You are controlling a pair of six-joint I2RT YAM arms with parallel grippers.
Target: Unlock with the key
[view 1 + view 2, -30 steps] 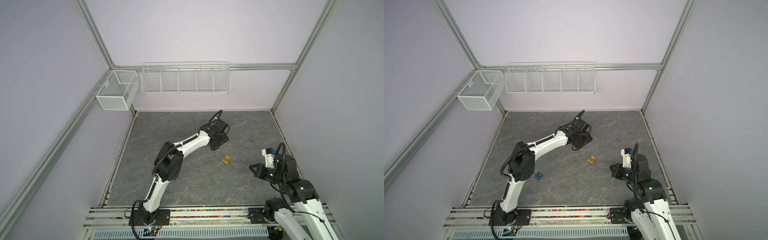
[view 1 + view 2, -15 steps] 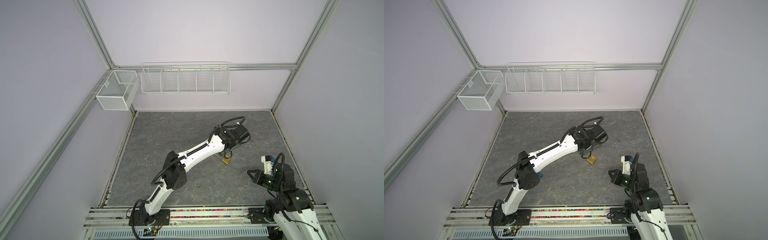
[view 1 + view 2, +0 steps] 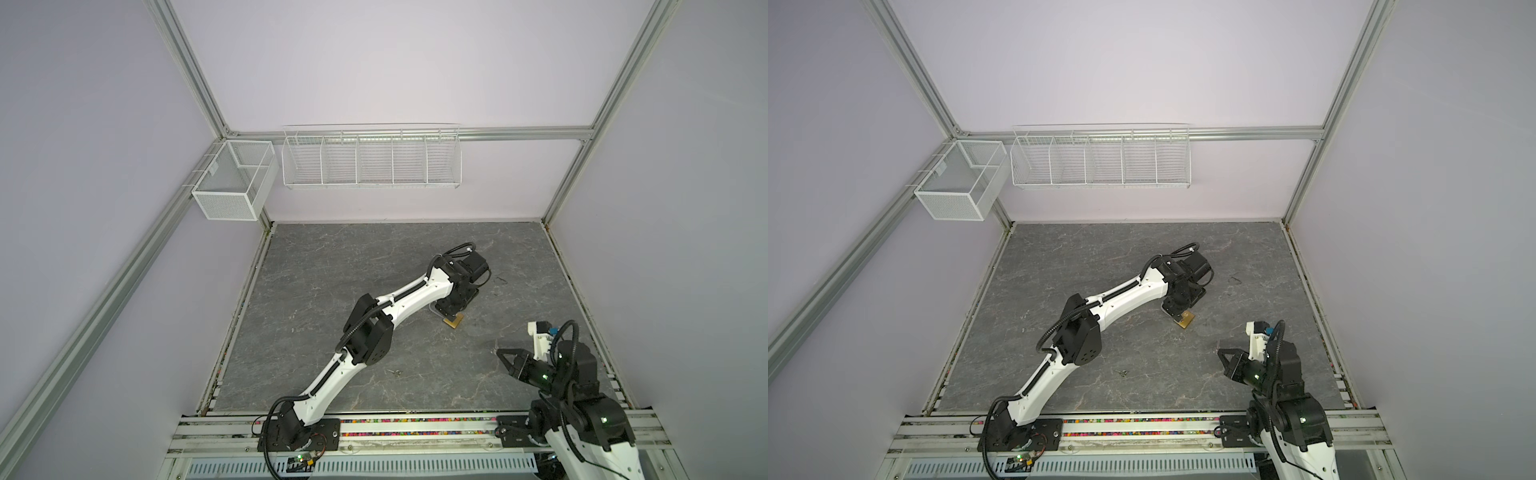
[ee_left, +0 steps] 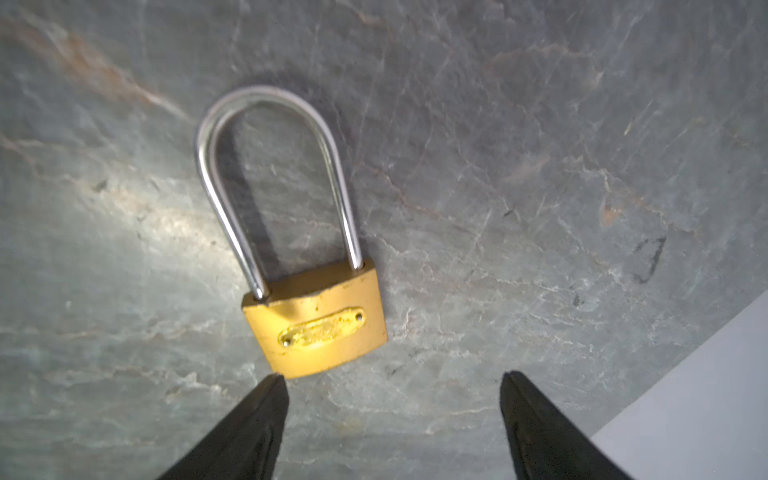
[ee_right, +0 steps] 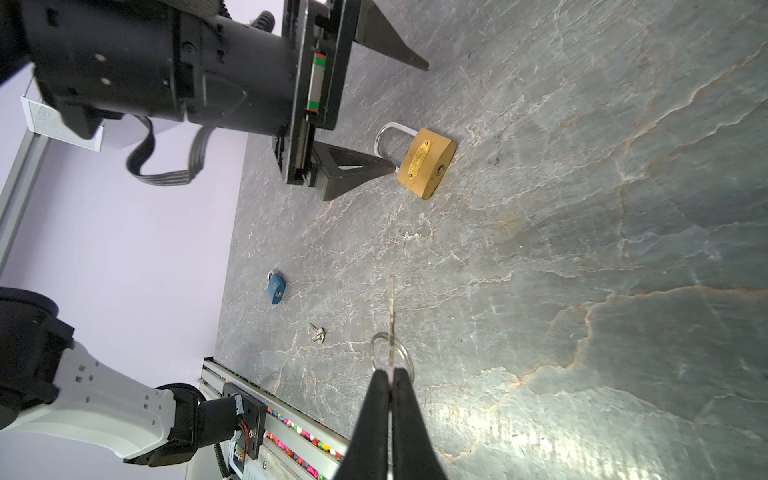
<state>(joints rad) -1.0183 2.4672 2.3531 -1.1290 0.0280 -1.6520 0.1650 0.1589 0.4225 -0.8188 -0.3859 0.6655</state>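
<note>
A brass padlock (image 4: 320,328) with a long silver shackle lies flat on the grey stone floor, seen in both top views (image 3: 454,322) (image 3: 1185,322). My left gripper (image 4: 390,376) hangs just over it, open and empty. One fingertip (image 4: 276,378) sits by a corner of the lock body, and the lock lies off to one side of the gap. The right wrist view shows the padlock's keyhole end (image 5: 426,162). My right gripper (image 5: 390,370) is shut on the key (image 5: 392,307), blade pointing out and ring (image 5: 388,351) at the fingertips. It hovers front right (image 3: 500,353).
A small blue padlock (image 5: 275,286) and a loose pair of keys (image 5: 318,332) lie on the floor near the left arm's base side. A wire rack (image 3: 371,160) and a mesh box (image 3: 232,185) hang on the back walls. A rail (image 3: 415,432) borders the front.
My left arm swung right and came down over the brass padlock, its jaws staying wide. My right arm drew back toward the front with the key still held.
</note>
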